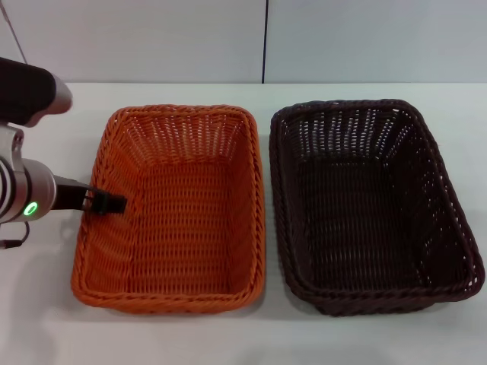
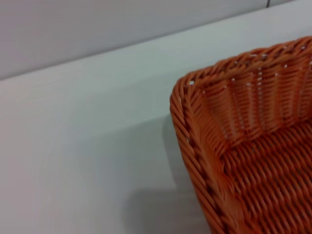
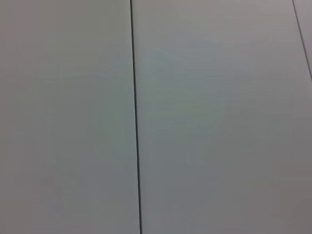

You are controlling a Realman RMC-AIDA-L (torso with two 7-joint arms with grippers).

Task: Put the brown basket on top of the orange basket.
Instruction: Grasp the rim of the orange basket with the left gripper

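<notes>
L gripper (image 1: 106,202) at orange basket (image 1: 175,220) rim

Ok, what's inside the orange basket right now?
The orange basket holds no object; its woven floor is bare. Only the left gripper reaches over its left rim, hiding a little of that wall. The brown basket sits apart, beside it.

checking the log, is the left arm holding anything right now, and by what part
Cannot be told: the left gripper sits at the orange basket's left rim, but no grip is visible. The brown basket is untouched.

Silver left arm (image 1: 27,194), green ring light
</notes>
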